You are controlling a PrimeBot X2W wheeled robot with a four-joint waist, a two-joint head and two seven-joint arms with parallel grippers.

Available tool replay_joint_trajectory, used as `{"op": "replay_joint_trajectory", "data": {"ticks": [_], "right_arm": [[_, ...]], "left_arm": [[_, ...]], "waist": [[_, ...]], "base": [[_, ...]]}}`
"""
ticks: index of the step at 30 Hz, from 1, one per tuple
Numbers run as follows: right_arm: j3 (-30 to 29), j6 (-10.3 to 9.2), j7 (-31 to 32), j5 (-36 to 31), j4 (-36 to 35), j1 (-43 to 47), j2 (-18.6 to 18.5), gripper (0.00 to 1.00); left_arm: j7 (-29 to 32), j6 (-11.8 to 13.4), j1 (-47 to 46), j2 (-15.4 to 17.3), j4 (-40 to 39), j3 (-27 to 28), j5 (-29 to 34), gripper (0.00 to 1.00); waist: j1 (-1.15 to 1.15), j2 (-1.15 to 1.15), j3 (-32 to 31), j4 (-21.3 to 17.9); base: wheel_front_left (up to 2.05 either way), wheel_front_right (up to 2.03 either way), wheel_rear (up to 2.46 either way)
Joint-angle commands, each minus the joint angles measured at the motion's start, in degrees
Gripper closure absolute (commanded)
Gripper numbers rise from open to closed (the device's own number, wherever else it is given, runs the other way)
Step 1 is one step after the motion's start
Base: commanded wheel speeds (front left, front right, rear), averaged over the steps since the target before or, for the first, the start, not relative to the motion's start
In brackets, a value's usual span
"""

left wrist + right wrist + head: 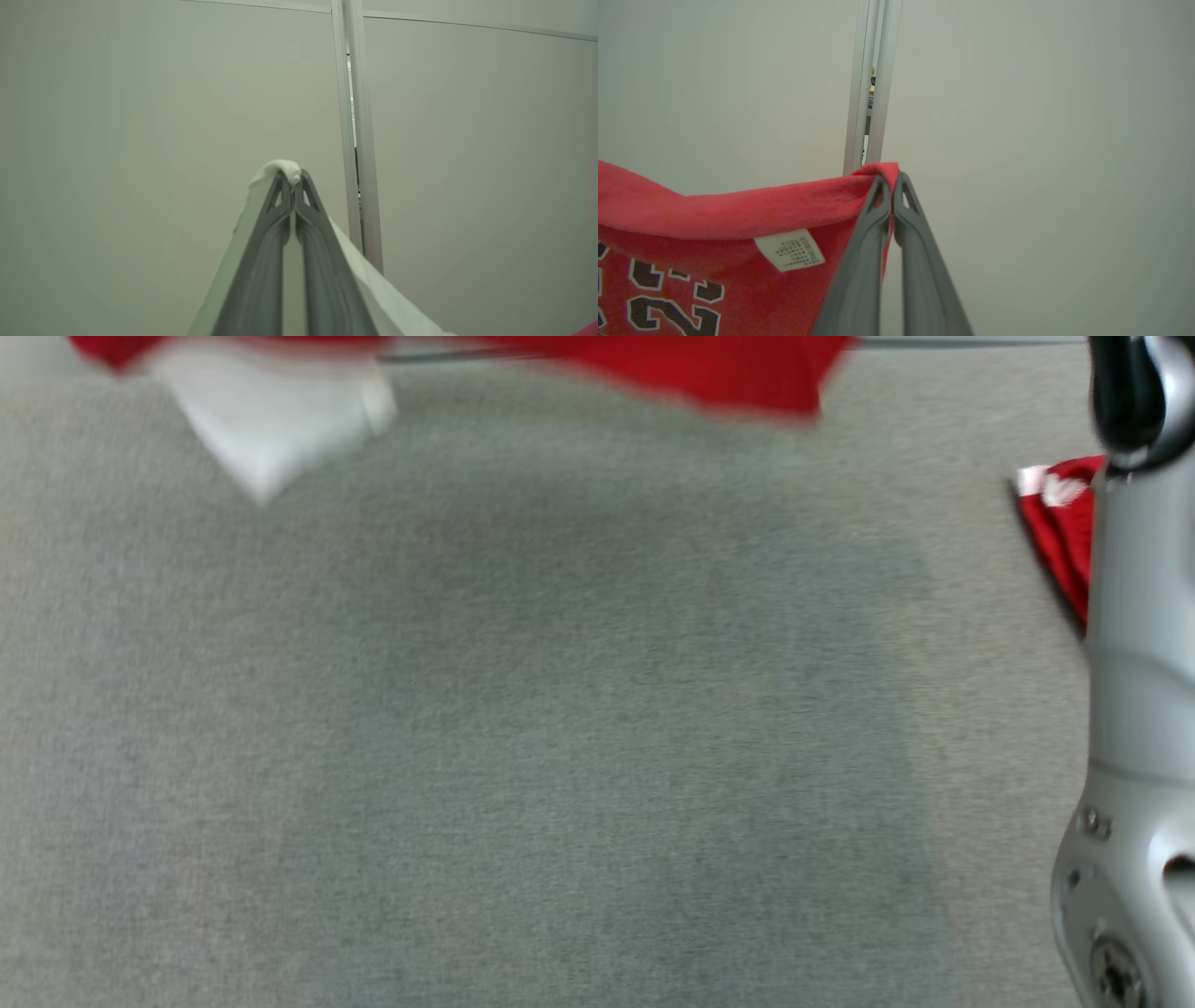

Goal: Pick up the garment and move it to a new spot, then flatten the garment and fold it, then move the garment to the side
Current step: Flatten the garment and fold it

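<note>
Left jaws clamped, right jaws clamped, right forearm [1134, 709] raised

Wide bare stretch of grey desk [560, 728] mid & near side: free passage. Far edge blocked by hanging jersey [672, 373]; rt edge by pale forearm [1139, 709], red cloth [1060, 532] just beside. Beyond, per wrist views: wall panels [140, 116], metal post [364, 140].

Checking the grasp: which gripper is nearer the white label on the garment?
Right. The right gripper is shut on the garment's red edge, just beside the label. The left gripper pinches white fabric elsewhere on it.
</note>
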Motion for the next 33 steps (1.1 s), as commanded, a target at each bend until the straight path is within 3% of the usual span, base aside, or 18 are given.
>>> {"op": "replay_joint_trajectory", "data": {"ticks": [1, 4, 8, 19, 25, 33], "right_arm": [[-0.58, -0.01, -0.55, -0.46, 1.07, -1.0, -0.18, 1.0], [-4.75, -0.01, -3.77, -4.36, 10.29, -5.77, -0.12, 1.0], [-6.58, -0.01, -6.52, -6.32, 16.09, -6.93, -0.12, 1.0], [-6.71, -0.01, -17.81, -4.39, 32.26, -2.43, -0.15, 1.0], [-4.98, -0.01, -18.99, 0.88, 33.44, 2.09, -0.15, 1.0], [0.66, -0.01, -19.03, 13.45, 24.54, 13.86, -0.15, 1.0]], "left_arm": [[-0.58, -0.21, -0.49, -0.61, 0.84, -0.34, 0.39, 1.0], [-4.04, -0.73, -2.2, -4.41, 7.55, -1.73, -0.1, 1.0], [-6.85, -1.35, -0.09, -6.57, 11.01, -2.45, -0.62, 1.0], [-17.69, -3.64, 17.15, -8.97, 13.25, -3.3, -3.49, 1.0], [-20.24, -3.43, 27.16, -8.72, 9.82, -1.53, -5.43, 1.0], [-21.15, -1.68, 40.12, -8.05, 1.01, 1.34, -6.73, 1.0]], "waist": [[-0.02, 0.0, 1.44, 1.48], [-0.02, 0.0, 4.47, 3.52], [-0.02, 0.0, 6.95, 4.47], [-0.02, 0.0, 12.37, 4.26], [-0.02, 0.0, 11.53, 3.54], [-0.02, 0.0, 6.13, 2.86]], "base": [[0.0, 0.0, 0.0], [0.0, 0.0, 0.0], [0.0, 0.0, 0.0], [0.0, 0.0, 0.0], [0.0, 0.0, 0.0], [0.0, 0.0, 0.0]]}}
